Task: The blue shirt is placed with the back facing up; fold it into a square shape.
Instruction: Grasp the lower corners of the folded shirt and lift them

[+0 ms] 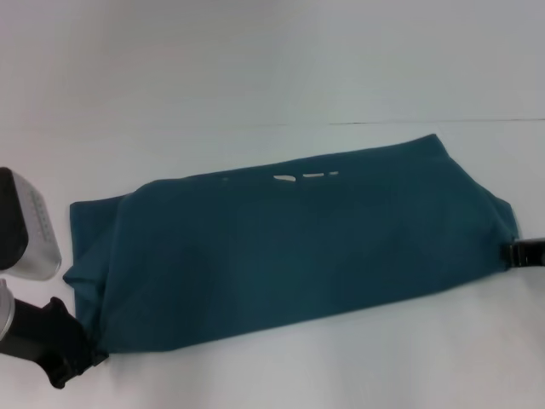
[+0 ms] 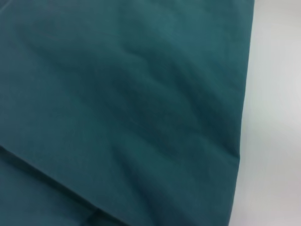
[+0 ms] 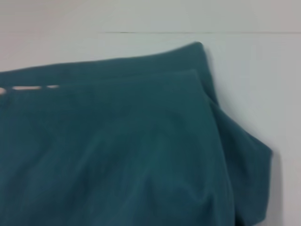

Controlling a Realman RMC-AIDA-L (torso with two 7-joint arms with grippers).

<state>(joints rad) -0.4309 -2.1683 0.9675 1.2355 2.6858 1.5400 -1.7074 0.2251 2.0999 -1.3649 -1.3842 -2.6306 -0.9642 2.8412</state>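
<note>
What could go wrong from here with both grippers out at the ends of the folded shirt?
1. The left gripper sits at the near left corner of the blue shirt, where layers look bunched; it may catch only some of them.
2. The right gripper barely meets the right edge, so it may miss or slip.
3. An uneven lift could undo the long fold.

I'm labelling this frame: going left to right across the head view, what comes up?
Left end effector at the shirt's near-left corner → shirt, folded into a long band with white letters along its far edge → right end effector at the shirt's right end.
</note>
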